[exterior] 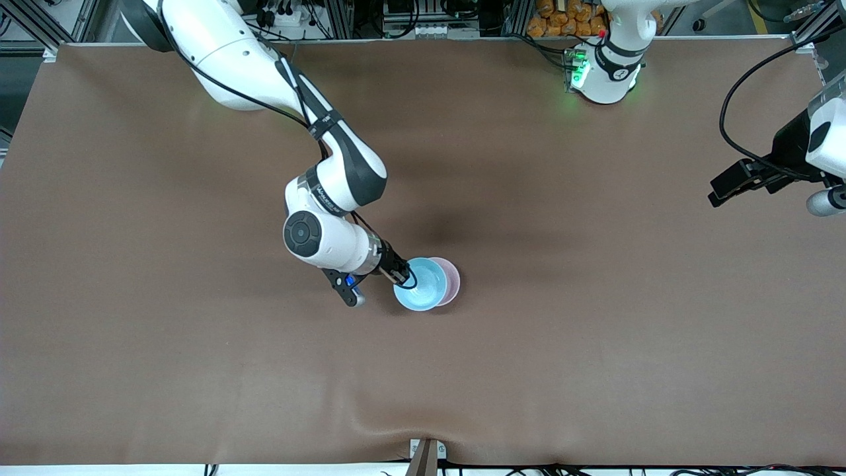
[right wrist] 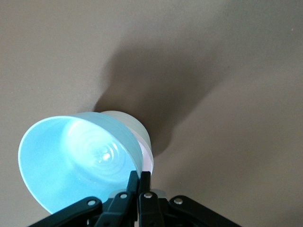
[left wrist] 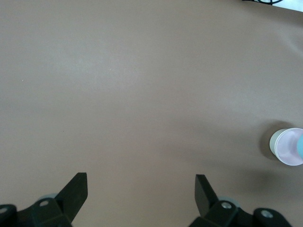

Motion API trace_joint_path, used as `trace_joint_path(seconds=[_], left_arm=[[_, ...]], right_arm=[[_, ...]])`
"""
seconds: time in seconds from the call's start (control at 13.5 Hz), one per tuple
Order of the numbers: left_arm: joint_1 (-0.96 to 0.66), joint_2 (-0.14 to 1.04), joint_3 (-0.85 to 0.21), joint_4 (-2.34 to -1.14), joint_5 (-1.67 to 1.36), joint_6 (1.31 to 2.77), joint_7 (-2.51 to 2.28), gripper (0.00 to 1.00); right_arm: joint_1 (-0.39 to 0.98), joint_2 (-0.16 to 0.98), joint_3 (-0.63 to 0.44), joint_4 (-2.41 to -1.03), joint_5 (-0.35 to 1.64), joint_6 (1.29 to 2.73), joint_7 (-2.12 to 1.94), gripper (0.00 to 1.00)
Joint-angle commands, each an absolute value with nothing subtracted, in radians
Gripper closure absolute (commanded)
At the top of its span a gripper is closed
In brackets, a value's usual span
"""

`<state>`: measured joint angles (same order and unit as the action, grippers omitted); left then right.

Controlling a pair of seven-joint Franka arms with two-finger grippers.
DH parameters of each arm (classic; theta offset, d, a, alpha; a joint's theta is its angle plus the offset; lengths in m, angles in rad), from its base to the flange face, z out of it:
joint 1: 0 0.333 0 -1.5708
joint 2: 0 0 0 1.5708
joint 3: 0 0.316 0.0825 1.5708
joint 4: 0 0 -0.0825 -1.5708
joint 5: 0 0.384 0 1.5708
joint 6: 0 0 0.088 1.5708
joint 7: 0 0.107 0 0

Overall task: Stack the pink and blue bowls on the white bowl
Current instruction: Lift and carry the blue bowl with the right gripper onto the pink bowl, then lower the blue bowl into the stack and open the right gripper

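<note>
Already the right gripper (exterior: pixel 404 276) is pinching the rim of the glossy sky-blue bowl (exterior: pixel 421 284), holding it tilted over the pale pink bowl (exterior: pixel 449 279), which is sitting nested in the small white bowl (left wrist: pixel 275 143) near the middle of the brown table (exterior: pixel 595 297). By my judgement, pink is stacked and blue is only left to be lowered and released. The left gripper (left wrist: pixel 141 190) is waiting with fingers apart, well apart from the white bowl, toward the left arm's end.

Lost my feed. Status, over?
Right gripper shut on blue bowl, over pink bowl in white bowl. Left gripper open, waiting. Nothing in the way.
</note>
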<state>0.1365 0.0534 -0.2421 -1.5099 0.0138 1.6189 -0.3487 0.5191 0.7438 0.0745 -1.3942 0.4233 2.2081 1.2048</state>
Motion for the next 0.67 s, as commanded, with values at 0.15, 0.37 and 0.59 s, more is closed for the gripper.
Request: trace_joint_path(seconds=[0.15,0.37,0.59], left_arm=[[0.141,0.052,-0.249,-1.497,0.029,1.611,-0.344,0.00],[0.143,0.052,-0.249,-1.497,0.029,1.609,-0.344,0.00],[0.143,0.052,-0.249,-1.497,0.029,1.611,-0.345,0.00]], right_arm=[[0.554,0.776,0.064,-1.358,0.407,2.220,1.238,1.00],[0.569,0.787,0.064,-1.359,0.403,2.253,1.249,1.00],[0.575,0.790,0.064,-1.362,0.385,2.255,1.247,1.00]])
